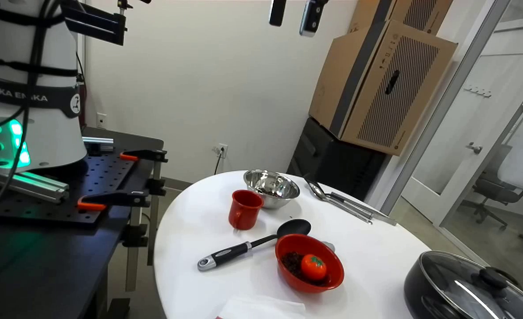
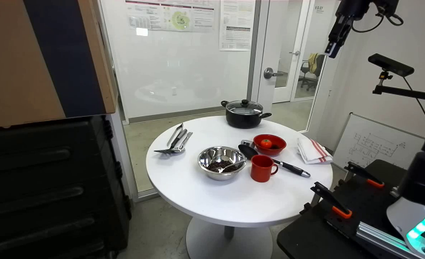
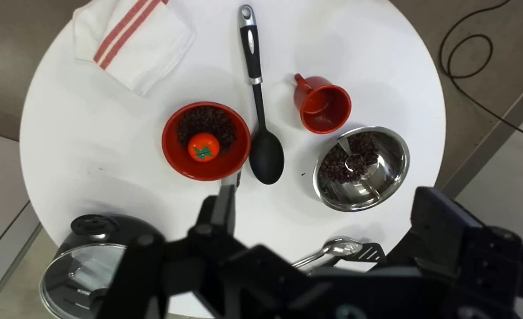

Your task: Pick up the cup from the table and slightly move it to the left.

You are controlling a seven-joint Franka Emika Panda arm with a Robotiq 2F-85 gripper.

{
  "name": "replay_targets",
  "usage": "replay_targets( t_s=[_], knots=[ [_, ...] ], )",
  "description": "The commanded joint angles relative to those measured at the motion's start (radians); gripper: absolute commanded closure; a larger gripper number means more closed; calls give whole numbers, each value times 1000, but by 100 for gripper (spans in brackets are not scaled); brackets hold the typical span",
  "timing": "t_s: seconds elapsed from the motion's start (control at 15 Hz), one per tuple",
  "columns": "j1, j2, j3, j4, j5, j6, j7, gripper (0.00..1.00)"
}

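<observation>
Holding our pincer [image 1: 292,28] wide (presumably to allow a grasp), we see the cup [image 2: 261,169] upright below it on the table [image 2: 241,201].

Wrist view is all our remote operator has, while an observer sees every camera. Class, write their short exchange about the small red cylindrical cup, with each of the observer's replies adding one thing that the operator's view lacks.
Operator: On my wrist view I look down into the small red cylindrical cup, so I can't judge height. Am I close to it?

Observer: No. In both exterior views the black two-finger gripper hangs well above it.

Operator: From up here the cup seems to lean. Is it tipped?

Observer: It isn't. An exterior view shows it standing upright on the round white table.
</observation>
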Motion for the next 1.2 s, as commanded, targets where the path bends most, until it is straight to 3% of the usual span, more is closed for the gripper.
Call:
replay_targets(
  t_s=[0.0,0.27,0.47,0.53,0.6,1.13],
  knots=[
    [-18,26,49,-106,-4,152,41,0],
    [-25,157,69,-153,-26,333,85,0],
    [-43,267,78,-119,-18,470,181,0],
    [-52,297,78,-79,-6,455,220,0],
    [-39,225,73,-147,-4,440,154,0],
    [-41,270,100,-161,-35,459,177,0]
  ],
)
